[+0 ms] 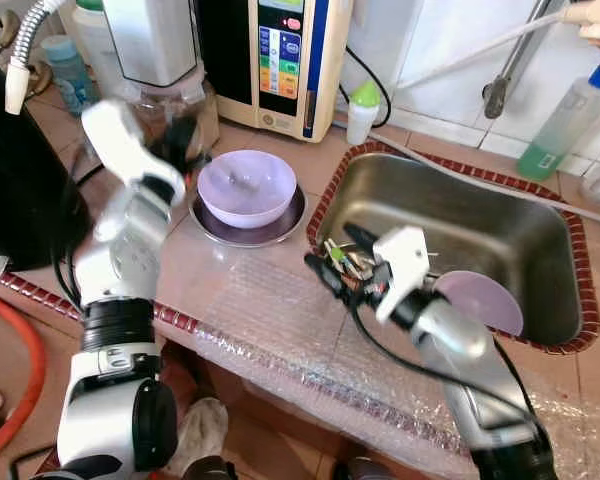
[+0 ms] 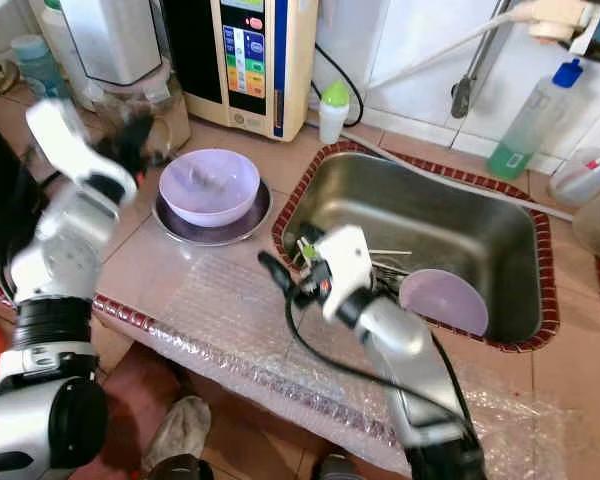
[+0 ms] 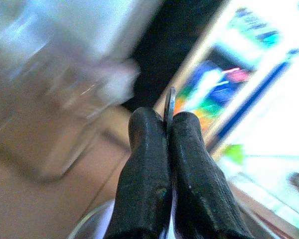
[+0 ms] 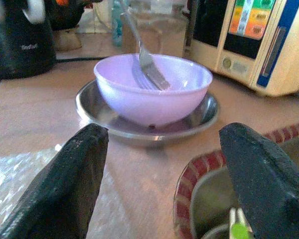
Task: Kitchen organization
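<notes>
At the surface's left edge the left gripper [image 3: 167, 144] is raised beside the glass jar [image 1: 175, 105], its fingers pressed together on the thin metal handle of a fork; the arm is blurred. Just beside it the lilac bowl [image 1: 246, 187] sits in a steel plate [image 1: 280, 228] with the fork [image 4: 144, 59] held over it. To do this step well, I judge the left arm should lower slowly over the bowl and release only once the utensil is inside the rim. Further right, the right gripper [image 1: 332, 262] hovers at the sink's [image 1: 460, 215] left rim, fingers wide apart, over cutlery; a lilac plate [image 1: 485, 300] lies in the basin.
</notes>
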Motion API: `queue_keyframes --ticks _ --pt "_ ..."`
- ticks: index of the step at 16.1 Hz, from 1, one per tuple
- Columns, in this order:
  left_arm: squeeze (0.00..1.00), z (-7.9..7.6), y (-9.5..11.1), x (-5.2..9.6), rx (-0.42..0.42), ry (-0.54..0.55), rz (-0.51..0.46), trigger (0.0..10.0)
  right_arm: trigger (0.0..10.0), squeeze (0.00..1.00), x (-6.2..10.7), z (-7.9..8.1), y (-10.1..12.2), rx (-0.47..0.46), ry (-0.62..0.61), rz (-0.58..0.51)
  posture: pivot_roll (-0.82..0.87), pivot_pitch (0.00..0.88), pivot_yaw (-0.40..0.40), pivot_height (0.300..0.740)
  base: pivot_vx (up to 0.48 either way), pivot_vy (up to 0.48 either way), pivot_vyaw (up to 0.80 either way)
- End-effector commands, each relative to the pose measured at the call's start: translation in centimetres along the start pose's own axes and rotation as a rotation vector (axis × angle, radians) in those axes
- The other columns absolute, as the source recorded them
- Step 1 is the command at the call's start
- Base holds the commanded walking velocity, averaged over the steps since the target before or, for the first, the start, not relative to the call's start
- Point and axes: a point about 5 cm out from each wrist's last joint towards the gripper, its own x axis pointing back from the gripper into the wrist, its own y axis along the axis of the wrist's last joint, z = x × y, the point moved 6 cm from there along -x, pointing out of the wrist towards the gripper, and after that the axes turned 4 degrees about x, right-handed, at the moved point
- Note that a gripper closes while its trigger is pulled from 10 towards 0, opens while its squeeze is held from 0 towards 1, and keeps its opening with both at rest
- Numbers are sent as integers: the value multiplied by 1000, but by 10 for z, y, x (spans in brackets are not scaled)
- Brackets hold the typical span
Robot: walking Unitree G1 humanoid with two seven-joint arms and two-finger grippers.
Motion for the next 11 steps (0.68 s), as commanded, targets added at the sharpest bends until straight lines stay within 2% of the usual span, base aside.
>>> queue_keyframes --ticks 1,3,4,6,9,11 --pt "0 -29 5 -5 -26 -123 6 0 10000 0 -2 -5 1 -5 -9 -5 -93 17 20 740 0 0 0" --pt "0 -53 10 -6 -70 -235 6 0 10000 0 -13 -4 8 52 22 -29 -84 18 25 740 0 0 0" --pt "0 -60 10 -6 -79 -271 10 0 10000 0 -16 -7 11 59 9 -37 -76 20 26 740 0 0 0" --pt "0 -87 -6 6 -165 -416 98 0 10000 0 -25 -19 18 90 -25 -58 -57 24 21 740 0 0 0" --pt "0 -102 -18 17 -195 -500 170 0 10000 0 -31 -25 26 121 -21 -80 -46 27 19 740 0 0 0" --pt "0 -123 -25 26 -224 -593 214 0 10000 0 -41 -28 35 125 -28 -114 -31 30 15 740 0 0 0"
